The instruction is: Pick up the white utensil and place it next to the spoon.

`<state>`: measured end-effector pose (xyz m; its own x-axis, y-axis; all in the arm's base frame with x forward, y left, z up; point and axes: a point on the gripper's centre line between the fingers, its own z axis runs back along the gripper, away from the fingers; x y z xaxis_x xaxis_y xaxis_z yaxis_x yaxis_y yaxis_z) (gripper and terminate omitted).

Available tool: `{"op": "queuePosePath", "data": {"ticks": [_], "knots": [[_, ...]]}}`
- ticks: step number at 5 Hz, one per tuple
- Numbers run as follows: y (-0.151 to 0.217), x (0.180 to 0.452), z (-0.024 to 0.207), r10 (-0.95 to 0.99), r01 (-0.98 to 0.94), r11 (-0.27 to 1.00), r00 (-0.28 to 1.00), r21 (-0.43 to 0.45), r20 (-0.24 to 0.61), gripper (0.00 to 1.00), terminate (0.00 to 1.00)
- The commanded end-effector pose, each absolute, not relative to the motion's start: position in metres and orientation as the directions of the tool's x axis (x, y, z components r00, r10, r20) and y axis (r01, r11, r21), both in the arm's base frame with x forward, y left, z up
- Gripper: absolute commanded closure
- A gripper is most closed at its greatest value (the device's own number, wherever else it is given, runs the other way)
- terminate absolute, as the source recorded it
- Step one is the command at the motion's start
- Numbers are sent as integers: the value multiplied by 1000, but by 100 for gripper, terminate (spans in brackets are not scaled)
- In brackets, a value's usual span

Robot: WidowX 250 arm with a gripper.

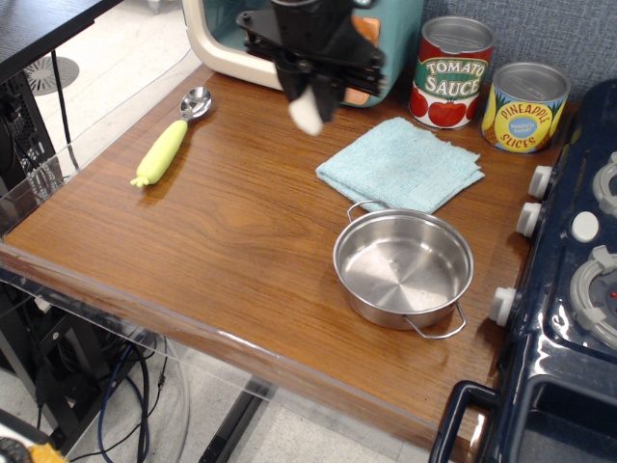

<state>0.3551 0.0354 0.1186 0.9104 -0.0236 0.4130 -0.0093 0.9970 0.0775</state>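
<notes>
My gripper point(310, 96) hangs above the back middle of the table, shut on the white utensil point(307, 113), a cream-white stem that sticks out below the fingers. An orange bit of its cap point(363, 95) shows to the right of the fingers. The spoon point(172, 138) with a shiny metal bowl and yellow-green handle lies at the far left of the table, well left of the gripper. The steel pot point(403, 267) at the front right holds nothing.
A light blue cloth point(400, 162) lies behind the pot. A tomato sauce can point(452, 70) and a pineapple slices can point(524, 106) stand at the back right. A cream toy oven point(231, 34) is at the back. A dark blue toy stove point(569, 280) borders the right edge.
</notes>
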Motion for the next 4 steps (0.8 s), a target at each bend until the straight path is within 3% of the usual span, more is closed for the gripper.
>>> {"op": "queuePosePath", "data": {"ticks": [1,2,3,4], "knots": [[112,400,109,95,-159,979,911,129,402,100,0],[137,418,83,143,-204,968,929,148,342,100,0],[152,421,55,172,-221,962,947,162,272,100,0],[158,418,43,173,-217,959,957,181,233,100,0]]}}
